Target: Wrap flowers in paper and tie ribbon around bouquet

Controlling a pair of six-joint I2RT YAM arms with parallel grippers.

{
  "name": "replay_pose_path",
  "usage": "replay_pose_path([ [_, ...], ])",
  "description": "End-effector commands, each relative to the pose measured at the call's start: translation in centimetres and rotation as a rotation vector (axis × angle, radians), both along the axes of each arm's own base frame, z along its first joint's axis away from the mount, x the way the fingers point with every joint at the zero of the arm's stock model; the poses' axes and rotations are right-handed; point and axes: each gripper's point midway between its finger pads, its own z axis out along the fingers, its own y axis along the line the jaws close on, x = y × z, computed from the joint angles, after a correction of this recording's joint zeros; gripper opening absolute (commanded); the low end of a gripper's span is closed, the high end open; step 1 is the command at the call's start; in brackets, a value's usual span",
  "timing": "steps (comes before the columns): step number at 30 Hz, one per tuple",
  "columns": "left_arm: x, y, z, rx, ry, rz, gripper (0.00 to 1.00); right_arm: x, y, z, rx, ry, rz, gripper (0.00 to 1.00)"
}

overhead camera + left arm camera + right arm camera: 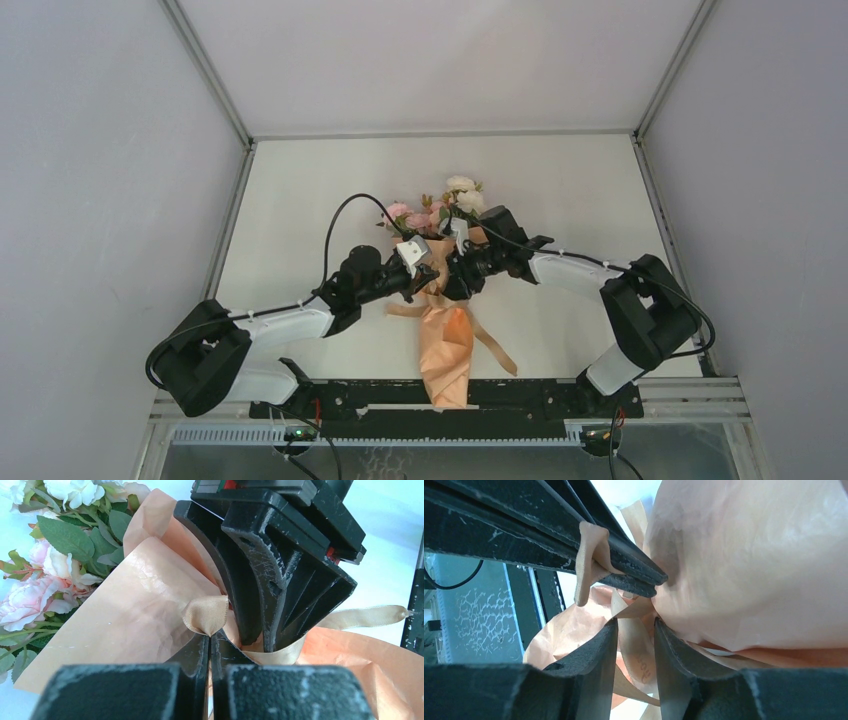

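Tan ribbon (207, 615) clamped in left fingers (192, 672) — right fingers (594, 665) apart.

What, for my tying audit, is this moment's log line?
stage: tying; left gripper: shut on ribbon; right gripper: open around ribbon; bouquet: wrapped

**Table** (300, 200): white matt top, rectangular; reference point for all entries below.
**Back wall** (440, 60): plain pale-grey panel rising from the table's far edge.
**Left wall** (90, 200), **right wall** (770, 150): matching grey panels flanking the table's two sides.
**Frame struts** (205, 70): silver metal, running up from the table's far corners along the panel joins.
**Black rail** (520, 398): along the table's near edge.
**Slotted white strip** (230, 434): just beyond the rail, on the near side of the table.
**Light**: even and diffuse, with soft faint shadows on the table.
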Motion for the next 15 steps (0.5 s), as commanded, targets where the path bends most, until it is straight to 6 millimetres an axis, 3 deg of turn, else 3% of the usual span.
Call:
replay_pose_path([
  [1, 0.3, 0.3, 0.1, 0.002, -0.023, 0.007, 0.0, 0.8, 1.6, 1.4, 0.079, -0.05, 0.035, 0.42],
  [11, 0.3, 0.4, 0.0, 0.006, -0.033, 0.01, 0.0, 1.1, 2.6, 0.3, 0.07, -0.054, 0.027, 0.43],
  [15, 0.2, 0.4, 0.0, 0.006, -0.032, 0.009, 0.0, 0.7, 2.4, 0.5, 0.072, -0.048, 0.04, 0.35],
])
